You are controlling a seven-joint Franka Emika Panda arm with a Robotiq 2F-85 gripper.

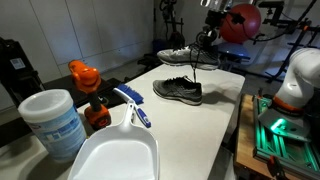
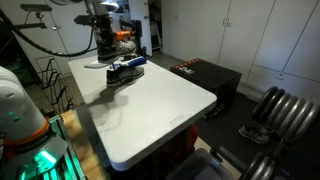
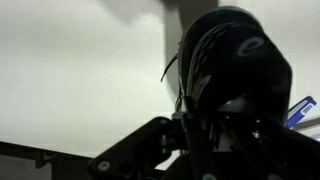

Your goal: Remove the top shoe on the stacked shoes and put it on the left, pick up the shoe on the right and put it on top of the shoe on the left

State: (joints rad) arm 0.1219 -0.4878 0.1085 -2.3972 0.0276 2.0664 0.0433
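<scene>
Entry: upper shoe (image 1: 178, 55), fingers (image 1: 205, 41) clamping shut on it, hanging over lower shoe (image 1: 178, 91) on worktop (image 1: 225, 100); probably stacking; next calling for straight lowering, level set-down

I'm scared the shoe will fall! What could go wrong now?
1. The pincer seems to grip the lifted shoe at one end only, so it might slip and drop onto the table.
2. A thin strand, maybe a lace, hangs down near the other shoe. It could snag and drag that shoe along.
</scene>
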